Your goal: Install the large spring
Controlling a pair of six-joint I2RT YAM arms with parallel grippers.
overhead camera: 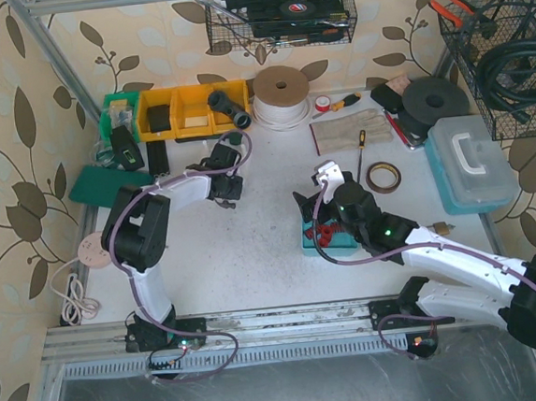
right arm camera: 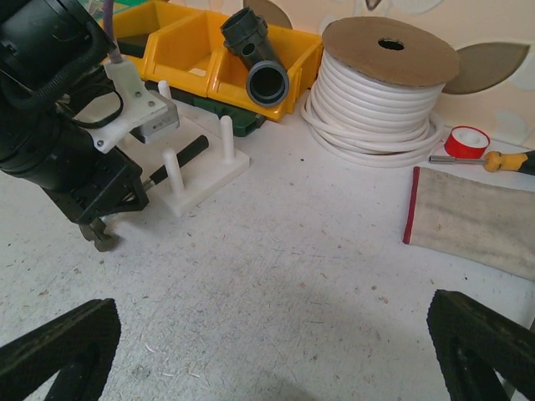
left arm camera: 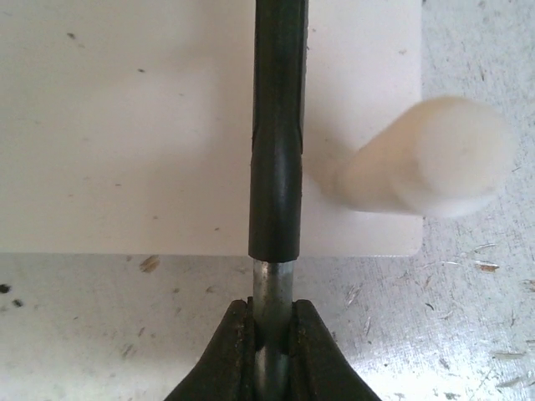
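My left gripper (left arm camera: 273,334) is shut on the bare metal end of a rod (left arm camera: 273,288). The rest of the rod is covered by a black sleeve (left arm camera: 276,125); I cannot see any spring coils. The rod lies across a white base plate (left arm camera: 125,125) next to a white peg (left arm camera: 426,159). In the right wrist view the base plate (right arm camera: 205,171) carries three upright pegs, with the black rod (right arm camera: 182,156) between them and the left gripper (right arm camera: 138,185) at its end. My right gripper (right arm camera: 276,359) is open and empty above bare table. From above, the left gripper (overhead camera: 221,181) is at mid table and the right gripper (overhead camera: 308,202) to its right.
Yellow bins (overhead camera: 180,110) with a black pipe fitting (right arm camera: 259,50) and a white cable spool (overhead camera: 280,96) stand behind the base. A cloth (right arm camera: 476,217), red tape (right arm camera: 466,140) and a screwdriver lie to the right. A teal tray of red parts (overhead camera: 328,237) sits under the right arm.
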